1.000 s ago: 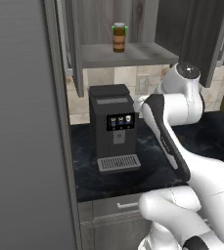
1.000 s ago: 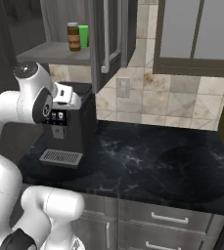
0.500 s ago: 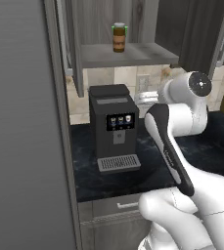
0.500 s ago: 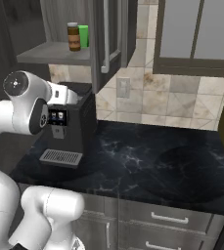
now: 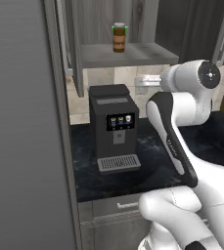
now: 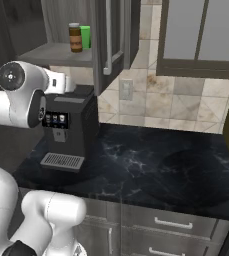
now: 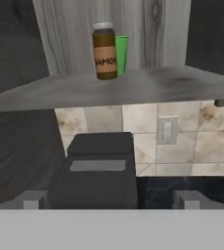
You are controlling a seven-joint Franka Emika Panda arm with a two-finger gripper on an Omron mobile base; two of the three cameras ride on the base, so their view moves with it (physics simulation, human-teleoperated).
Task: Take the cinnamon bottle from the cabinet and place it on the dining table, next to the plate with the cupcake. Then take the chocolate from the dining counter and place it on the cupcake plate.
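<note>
Fingers (image 7: 111, 199) stand wide apart and hold nothing; in the hand view their two grey tips rise at the lower left and lower right of the frame, with the top of the coffee machine (image 7: 98, 171) between and beyond them.

The cinnamon bottle (image 7: 105, 50) stands upright on the cabinet shelf (image 7: 133, 85) in the upper middle of the hand view, brown with a pale cap and a tan label. A green cup (image 7: 122, 53) stands just behind it, at its right. In the left base view the bottle (image 5: 118, 37) sits near the top centre on the same shelf; in the right base view it is at the upper left (image 6: 75, 37), the open cabinet door (image 6: 111, 40) hanging to its right.

Over the last second the arm has shifted its upper joint a little further toward the right of the left base view, and the hand now faces the cabinet from below shelf level. The base has not driven; the counter (image 6: 151, 165) and the wall tiles sit where they were. The jaws have eased a touch wider in that time.

That reads as the start of the reach: the hand is lined up and opened, but well short of the bottle and lower than it. It must rise and go forward, clearing the shelf edge, and close on the bottle without knocking the cup behind it.
</note>
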